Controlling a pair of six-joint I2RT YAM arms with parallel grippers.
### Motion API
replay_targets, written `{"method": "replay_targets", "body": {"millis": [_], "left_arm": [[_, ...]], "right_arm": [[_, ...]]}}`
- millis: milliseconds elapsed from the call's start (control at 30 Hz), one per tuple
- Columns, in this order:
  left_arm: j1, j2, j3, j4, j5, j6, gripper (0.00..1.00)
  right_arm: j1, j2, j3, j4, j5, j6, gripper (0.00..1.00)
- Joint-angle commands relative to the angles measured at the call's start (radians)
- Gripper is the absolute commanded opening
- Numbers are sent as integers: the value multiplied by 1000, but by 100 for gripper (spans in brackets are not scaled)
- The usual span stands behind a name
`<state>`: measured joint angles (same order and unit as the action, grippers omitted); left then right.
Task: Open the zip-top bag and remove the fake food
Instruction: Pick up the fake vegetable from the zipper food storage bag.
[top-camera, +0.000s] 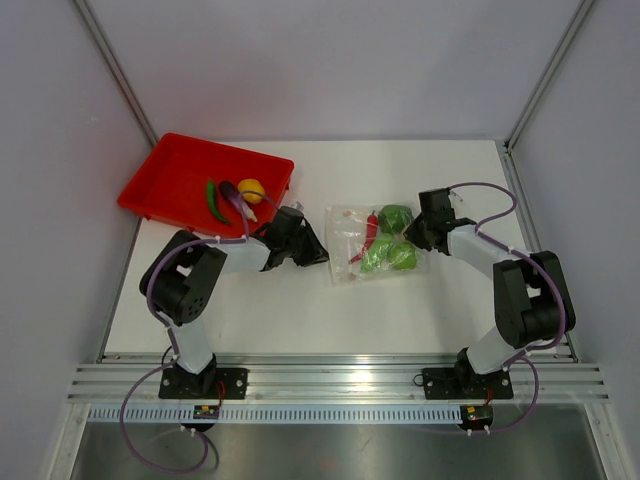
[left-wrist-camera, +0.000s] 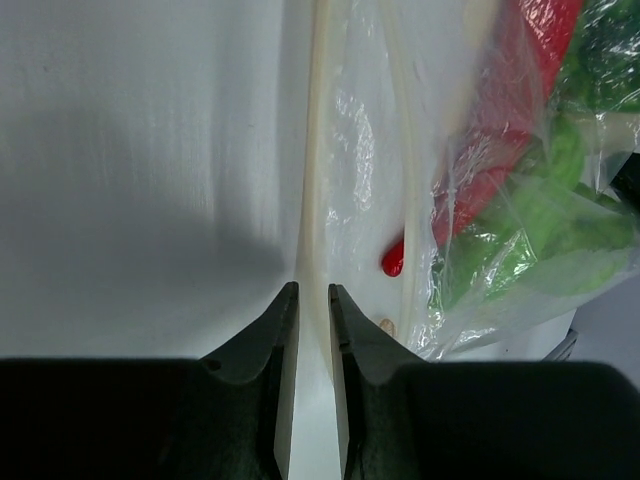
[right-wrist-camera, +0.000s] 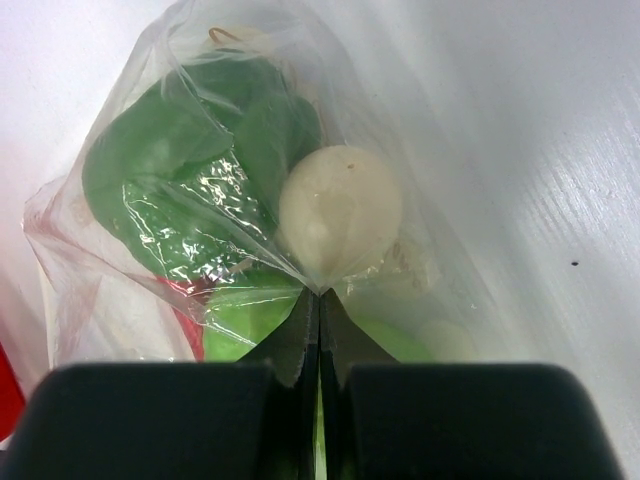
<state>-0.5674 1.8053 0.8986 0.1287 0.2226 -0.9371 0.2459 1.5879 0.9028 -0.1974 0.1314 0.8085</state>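
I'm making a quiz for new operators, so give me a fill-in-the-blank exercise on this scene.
1. The eggplant in the red tray is ____.
2. The round fruit beside it is ____.
3. The chili pepper inside the zip-top bag is ____.

Missing words: purple; yellow; red.

Both arms bent low, reaching inward; left gripper (left-wrist-camera: 312, 290) nearly closed, right gripper (right-wrist-camera: 318, 293) fully closed, only the right pinching the zip-top bag (top-camera: 345, 228).
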Motion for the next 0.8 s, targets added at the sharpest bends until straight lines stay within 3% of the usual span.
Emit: {"method": "replay_targets", "body": {"millis": [0,400,767], "left_arm": [[0,14,39,86,78,-22,21],[-2,80,83,173,176,0,32],[-17,126,125,152,210,9,36]], "right_arm": [[-3,-46,-5,41,-16,8,0],[-3,-34,-2,50,-33,9,0],[-3,-25,-1,55,-53,9,0]]}}
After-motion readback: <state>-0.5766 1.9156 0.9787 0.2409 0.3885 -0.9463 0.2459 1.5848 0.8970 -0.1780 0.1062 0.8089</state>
